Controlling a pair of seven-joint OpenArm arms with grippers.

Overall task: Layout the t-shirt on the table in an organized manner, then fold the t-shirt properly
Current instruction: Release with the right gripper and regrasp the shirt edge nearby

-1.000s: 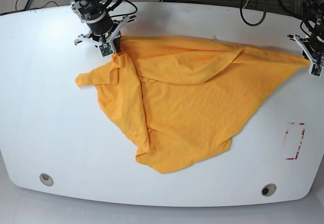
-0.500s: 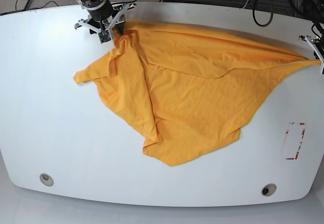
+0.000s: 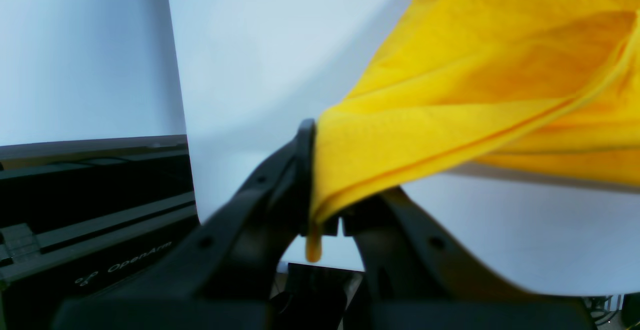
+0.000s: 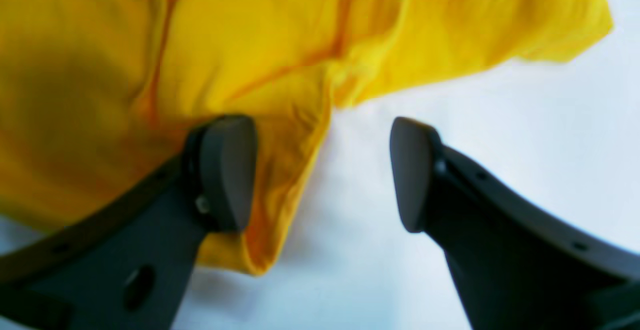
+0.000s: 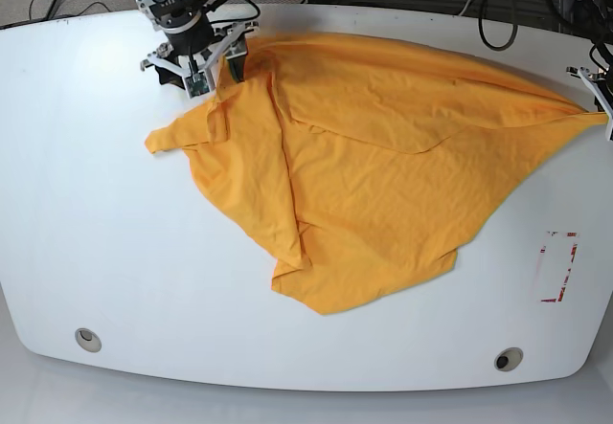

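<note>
Left gripper (image 3: 322,230): a corner of the t-shirt (image 5: 383,175) is being pinched between closed jaws at the table (image 5: 96,233) edge. Right gripper (image 4: 322,170): jaws are being held apart, apparently gripping nothing. Layout is being worked: cloth spread but rumpled; folding not yet begun.

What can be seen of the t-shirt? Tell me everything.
The t-shirt is bright orange-yellow, looks like soft cotton, and lies crumpled and partly spread across the white table, with folds and one sleeve jutting toward the right arm's side. No lettering shows. The left tool is shut on one corner, pulling it taut just above the table. The right tool is open, one finger over the cloth.
</note>
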